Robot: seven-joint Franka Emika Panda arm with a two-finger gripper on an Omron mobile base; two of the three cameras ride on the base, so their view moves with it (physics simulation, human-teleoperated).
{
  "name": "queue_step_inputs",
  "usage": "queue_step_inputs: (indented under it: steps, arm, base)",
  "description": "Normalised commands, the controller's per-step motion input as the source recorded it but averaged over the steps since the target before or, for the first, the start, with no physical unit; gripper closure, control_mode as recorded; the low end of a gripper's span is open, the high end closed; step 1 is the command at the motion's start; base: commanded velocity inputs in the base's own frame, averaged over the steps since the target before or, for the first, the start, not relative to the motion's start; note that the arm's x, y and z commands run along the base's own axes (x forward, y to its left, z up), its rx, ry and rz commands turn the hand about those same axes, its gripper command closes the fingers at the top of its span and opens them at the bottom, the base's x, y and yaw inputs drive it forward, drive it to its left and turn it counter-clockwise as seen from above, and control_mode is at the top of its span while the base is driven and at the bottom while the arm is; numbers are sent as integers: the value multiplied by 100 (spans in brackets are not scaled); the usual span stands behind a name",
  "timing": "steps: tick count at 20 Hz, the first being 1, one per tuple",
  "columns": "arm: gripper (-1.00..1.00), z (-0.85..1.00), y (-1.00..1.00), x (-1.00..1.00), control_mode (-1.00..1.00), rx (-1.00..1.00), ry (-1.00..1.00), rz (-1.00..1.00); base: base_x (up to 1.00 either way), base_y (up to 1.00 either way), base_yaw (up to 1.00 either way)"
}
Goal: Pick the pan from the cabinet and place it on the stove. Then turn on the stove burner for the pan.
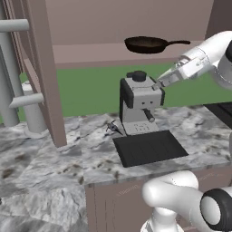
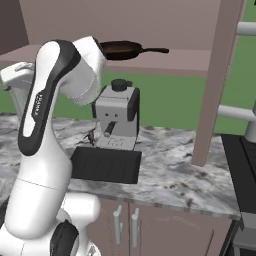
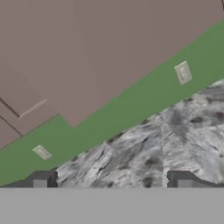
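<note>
The pan (image 1: 152, 44) (image 2: 122, 48), round and dark with a long thin handle pointing right, lies on the shelf of the open cabinet (image 1: 90, 53) (image 2: 165, 62). My gripper (image 1: 160, 83) reaches in from the right, below the shelf and well in front of the coffee machine, apart from the pan. In the hand view the gripper (image 3: 113, 181) is open, its fingertips (image 3: 43, 179) far apart with nothing between them, over marble counter and green wall. A dark corner of the stove (image 1: 222, 111) (image 2: 242, 165) shows at the right edge.
A grey-and-black coffee machine (image 1: 138, 102) (image 2: 117, 117) stands on the marble counter (image 1: 68, 149) with a black mat (image 1: 149, 147) before it. The cabinet's open doors (image 1: 45, 68) (image 2: 222, 75) with grey bar handles hang on either side. Low cabinet doors (image 2: 150, 227) lie beneath.
</note>
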Motion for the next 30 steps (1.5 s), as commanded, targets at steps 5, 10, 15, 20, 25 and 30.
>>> queue_step_inputs:
  steps: [5, 10, 15, 20, 25, 30]
  arm:
    - [-100, 1, -61, 37, -100, 0, -20, -2]
    - [-100, 2, -46, 22, -100, 0, -28, -11]
    - [-100, 3, -34, 5, -100, 0, -34, -14]
    - [-100, 4, -31, 2, -100, 0, -32, -14]
    - [-100, 4, -25, 12, -100, 0, -32, -14]
    - [-100, 9, -23, 30, -100, 0, -28, -11]
  base:
    - [0, 0, 0]
    - [0, 0, 0]
    - [0, 0, 0]
    - [0, 0, 0]
    - [0, 0, 0]
    - [0, 0, 0]
